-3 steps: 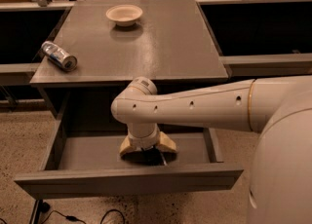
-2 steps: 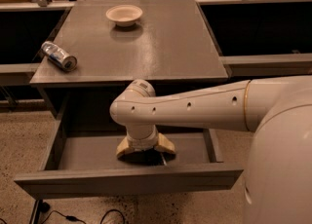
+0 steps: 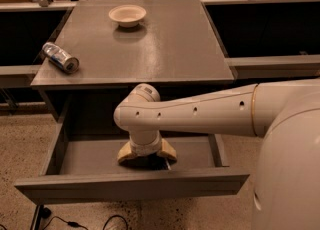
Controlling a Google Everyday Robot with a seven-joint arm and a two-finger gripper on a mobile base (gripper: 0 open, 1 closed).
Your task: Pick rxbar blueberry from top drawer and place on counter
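Weight should be no problem: a wrapped snack bar is light, flat and fairly stiff, with a slick film wrapper that can slide between pads. I would pinch it across its narrow width near the middle, since the long flat faces lie against the drawer floor and the crimped ends would flex.

The gripper point(image 3: 147, 158) is down inside the open drawer point(image 3: 130, 186), near its front wall and about mid-width. Its 2 tan fingers point(image 3: 127, 153) look spread, flaring to either side. A dark patch on the drawer floor between them is probably the snack bar point(image 3: 150, 163), but the wrist covers most of it. I cannot tell its lettering or which way it lies, nor whether the pads touch it.

The drawer is a wide, shallow grey box with thin walls and a plain flat front panel, matte inside. Above it, the counter point(image 3: 175, 49) is a smooth square grey-brown top with a slight sheen. It carries a small pale round bowl point(image 3: 127, 15) near the back and a silver-blue can point(image 3: 60, 57) lying on its side at the left edge. The 1 arm point(image 3: 200, 114) is a smooth cream tube with a row of small dark holes, and it reaches in from the right. Below is speckled flooring with dark cables point(image 3: 107, 221).
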